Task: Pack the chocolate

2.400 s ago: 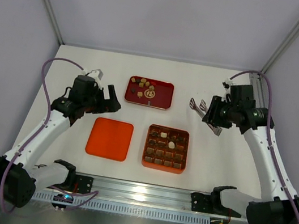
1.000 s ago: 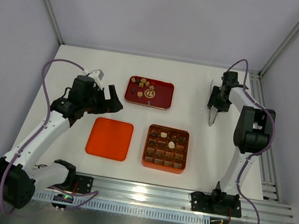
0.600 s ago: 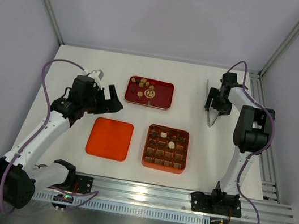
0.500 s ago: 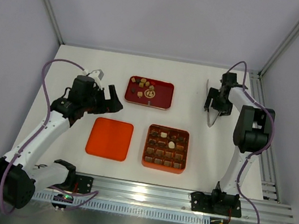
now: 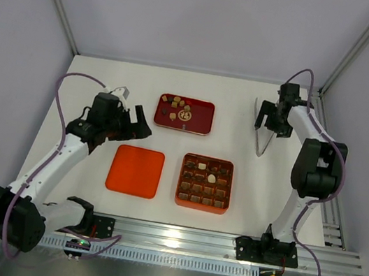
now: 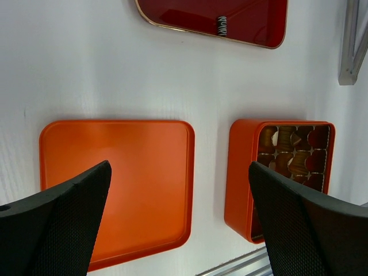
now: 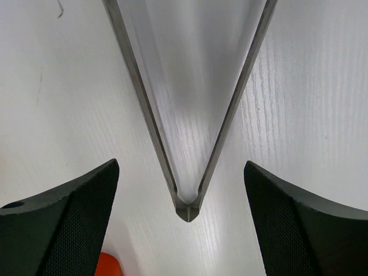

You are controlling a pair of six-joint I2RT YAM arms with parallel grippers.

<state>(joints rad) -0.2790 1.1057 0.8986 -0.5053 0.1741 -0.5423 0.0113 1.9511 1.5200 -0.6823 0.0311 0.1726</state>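
Loose chocolate [image 5: 178,101] pieces, brown and tan, lie in the red tray [image 5: 200,121] at the back. More chocolate [image 5: 212,179] fills cells of the orange gridded box [image 5: 202,201], which also shows in the left wrist view [image 6: 241,172]. My left gripper [image 5: 138,125] hovers open and empty behind the flat orange lid [image 6: 115,178], between lid and red tray. My right gripper [image 5: 270,123] stands open at the back right. In the right wrist view its fingers [image 7: 63,224] straddle the metal tweezers [image 7: 188,210] without touching them, gripper [image 7: 184,230] wide.
The tweezers [image 5: 261,144] lie flat on the white table, closed end toward the front. The orange lid [image 5: 136,170] lies left of the box. An aluminium rail [image 5: 175,236] runs along the near edge; frame posts stand at the back corners.
The right gripper's jaws have spread wide and let go of the tweezers, which now lie on the table. The right arm shifted slightly back. The left arm barely moved.
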